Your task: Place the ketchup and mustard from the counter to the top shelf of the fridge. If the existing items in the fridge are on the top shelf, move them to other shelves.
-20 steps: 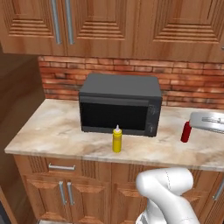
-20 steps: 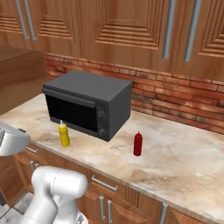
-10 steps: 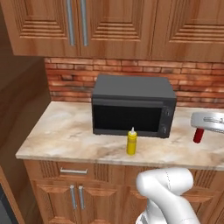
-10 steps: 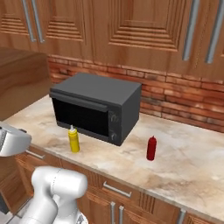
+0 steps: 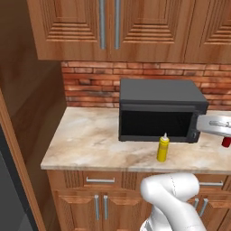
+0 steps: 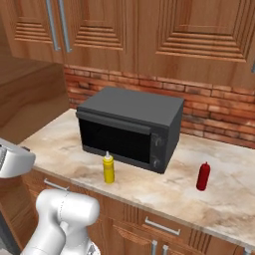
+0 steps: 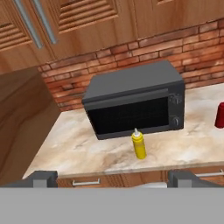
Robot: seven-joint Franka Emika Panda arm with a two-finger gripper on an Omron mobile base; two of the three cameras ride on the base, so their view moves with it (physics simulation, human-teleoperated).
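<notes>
A yellow mustard (image 5: 163, 149) bottle with a pale pointed nozzle stands upright on the beige marbled counter (image 5: 90, 140), just in front of a dark grey microwave (image 5: 160, 110) and near the counter's front edge; the same bottle shows in the right base view (image 6: 108, 168) and in the hand view (image 7: 139, 145), each time before the oven's dark glass door; the red ketchup (image 6: 202, 176) bottle stands upright on the same counter, well apart from the mustard, on the side of the microwave that carries its two round knobs; in the left base view the ketchup (image 5: 226, 142) sits at the right border, partly hidden behind a white part of the arm, and in the hand view (image 7: 219, 115) it is cut off by the right border; a red brick wall (image 6: 214, 107) runs behind the microwave beneath brown wooden upper cabinets (image 5: 113, 27) with long metal handles; wooden drawers and doors (image 5: 97, 196) sit below the counter; the robot's hand (image 7: 113, 178) hangs back from the counter with its two dark fingertips (image 7: 41, 177) spread as wide as they go, holding nothing, both bottles standing free.
</notes>
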